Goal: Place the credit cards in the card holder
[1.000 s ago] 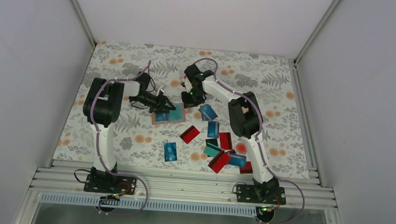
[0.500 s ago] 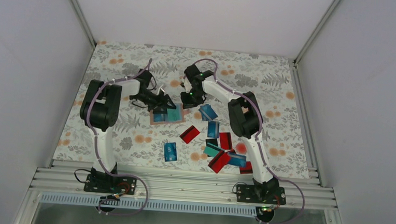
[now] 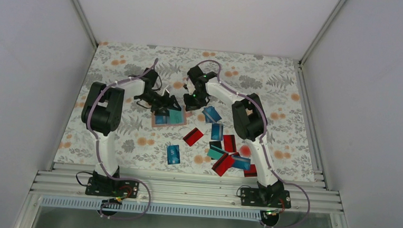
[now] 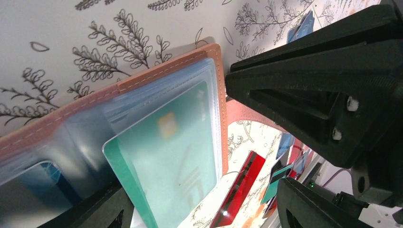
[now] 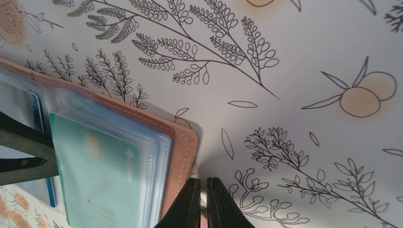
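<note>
The card holder (image 3: pixel 161 125) lies open on the floral cloth, tan leather (image 4: pixel 71 111) with clear sleeves. A teal credit card (image 4: pixel 166 156) sits partly in its right sleeve, one edge sticking out; it also shows from above (image 3: pixel 176 115) and in the right wrist view (image 5: pixel 95 175). My left gripper (image 4: pixel 202 190) is open, its fingers either side of that card, hovering at the holder (image 3: pixel 164 105). My right gripper (image 5: pixel 206 185) is shut, resting just beside the holder's leather edge (image 5: pixel 183 142) at the far right corner (image 3: pixel 192 104). A blue card fills the left sleeve.
Several loose credit cards lie right of and below the holder: a red one (image 3: pixel 192 136), blue ones (image 3: pixel 173 153) (image 3: pixel 211 114) (image 3: pixel 217 131) and a mixed heap (image 3: pixel 228 157). The right gripper's body (image 4: pixel 309 80) looms close to my left fingers. White walls surround the table.
My left gripper has crept a little right and farther from the arm bases, and the teal card sits slightly deeper in the sleeve. The right gripper has stayed at the holder's corner.
</note>
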### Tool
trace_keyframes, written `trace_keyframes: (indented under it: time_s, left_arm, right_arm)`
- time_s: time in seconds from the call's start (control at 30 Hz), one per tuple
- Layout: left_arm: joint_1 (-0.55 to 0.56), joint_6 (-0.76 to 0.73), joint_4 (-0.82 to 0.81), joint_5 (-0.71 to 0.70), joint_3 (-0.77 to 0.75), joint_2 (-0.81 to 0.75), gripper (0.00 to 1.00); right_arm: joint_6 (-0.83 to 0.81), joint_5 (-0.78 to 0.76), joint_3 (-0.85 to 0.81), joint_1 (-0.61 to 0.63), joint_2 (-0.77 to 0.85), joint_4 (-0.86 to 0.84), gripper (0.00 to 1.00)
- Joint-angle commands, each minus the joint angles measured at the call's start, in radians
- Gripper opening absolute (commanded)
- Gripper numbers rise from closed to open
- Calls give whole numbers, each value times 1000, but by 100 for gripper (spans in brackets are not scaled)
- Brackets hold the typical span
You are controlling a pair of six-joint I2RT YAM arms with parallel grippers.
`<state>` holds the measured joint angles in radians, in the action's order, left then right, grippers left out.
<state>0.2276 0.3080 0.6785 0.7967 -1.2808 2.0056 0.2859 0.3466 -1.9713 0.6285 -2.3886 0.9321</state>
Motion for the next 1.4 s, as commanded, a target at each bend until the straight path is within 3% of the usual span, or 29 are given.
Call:
trace_keyframes:
  time_s: [0.0, 0.4, 0.87, 0.93, 1.07, 1.13, 1.23, 1.37]
  left_arm:
    - [20, 18, 21, -32, -41, 28, 75]
    - [45, 29, 114, -147, -110, 28, 75]
    - [56, 8, 145, -317, -48, -142, 76]
    - [55, 7, 123, -315, -21, -160, 69]
    - [59, 6, 69, -304, 33, -167, 38]
    - [61, 6, 52, -301, 50, -162, 28]
    - [63, 3, 34, -294, 60, -147, 18]
    - [67, 2, 18, -291, 62, -131, 10]
  right_arm:
    - [0, 8, -1, 16, 14, 16, 4]
    - [-2, 8, -33, 10, 17, 30, 6]
    - [32, 78, -47, -24, 130, 11, 31]
    - [41, 91, -46, -25, 150, 6, 33]
    - [68, 202, 0, -25, 178, -48, 35]
    - [96, 297, 52, -25, 185, -104, 36]
    - [139, 418, 127, -25, 177, -169, 36]
    - [153, 416, 141, -25, 152, -168, 36]
